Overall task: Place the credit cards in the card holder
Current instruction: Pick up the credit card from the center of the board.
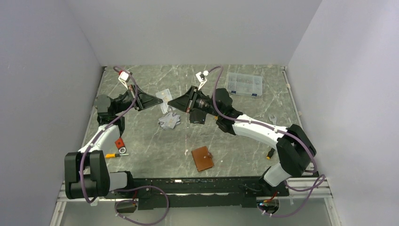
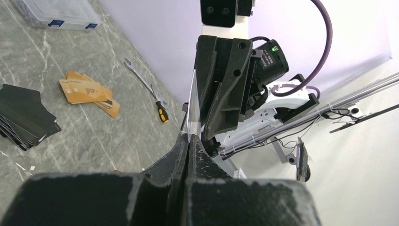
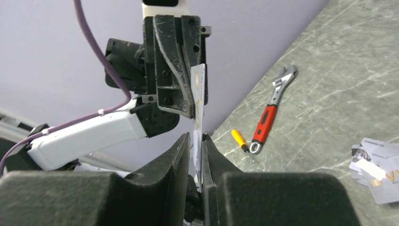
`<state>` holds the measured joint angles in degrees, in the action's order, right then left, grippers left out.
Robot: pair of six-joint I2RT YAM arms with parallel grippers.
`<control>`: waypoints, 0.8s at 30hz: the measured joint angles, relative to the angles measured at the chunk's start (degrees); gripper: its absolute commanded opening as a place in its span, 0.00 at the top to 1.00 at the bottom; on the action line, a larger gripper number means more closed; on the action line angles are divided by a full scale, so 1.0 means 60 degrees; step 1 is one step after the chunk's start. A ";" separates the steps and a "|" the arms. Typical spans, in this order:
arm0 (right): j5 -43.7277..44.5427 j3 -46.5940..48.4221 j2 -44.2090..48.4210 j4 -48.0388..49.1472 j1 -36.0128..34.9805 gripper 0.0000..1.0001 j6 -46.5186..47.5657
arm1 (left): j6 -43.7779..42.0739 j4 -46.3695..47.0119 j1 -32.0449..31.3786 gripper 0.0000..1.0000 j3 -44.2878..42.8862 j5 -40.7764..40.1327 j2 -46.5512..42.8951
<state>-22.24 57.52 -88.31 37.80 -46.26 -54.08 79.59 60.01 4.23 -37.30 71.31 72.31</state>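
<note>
A silver credit card [image 1: 164, 95] is held flat in the air between my two grippers above the middle of the table. My left gripper [image 2: 189, 136] is shut on one end of this card [image 2: 193, 106]. My right gripper [image 3: 196, 136] has the other end of the card [image 3: 199, 94] between its jaws, which stand slightly apart, with a gap on one side. Loose silver cards [image 1: 169, 120] and black cards [image 1: 197, 117] lie below on the table. Orange cards [image 2: 87, 92] lie further off. The brown card holder [image 1: 203, 158] lies closed near the front.
A clear compartment box [image 1: 243, 84] stands at the back right. A red-handled wrench [image 1: 120, 143] and a yellow screwdriver [image 1: 113, 155] lie at the left. At the right edge lie a steel wrench [image 1: 272, 118] and a small screwdriver [image 1: 270, 153].
</note>
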 measured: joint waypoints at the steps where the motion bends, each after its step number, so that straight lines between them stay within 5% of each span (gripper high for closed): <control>1: -0.0193 0.0055 -0.0029 0.0004 0.0047 0.81 0.0018 | 0.0066 0.0095 0.0004 0.98 0.0000 0.0011 0.0015; 10: -0.1738 0.0707 -0.0488 -0.0073 0.0452 0.82 0.0055 | 0.0361 0.0463 0.0062 0.99 -0.0004 0.0044 0.0113; 24: -0.2146 0.1563 -0.0623 -0.1151 0.0576 0.83 0.0772 | 0.0911 0.1282 -0.0073 0.99 -0.0004 0.0226 0.0175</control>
<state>-35.11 66.89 -92.05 30.89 -42.81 -49.45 85.06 67.70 3.79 -37.32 72.66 73.36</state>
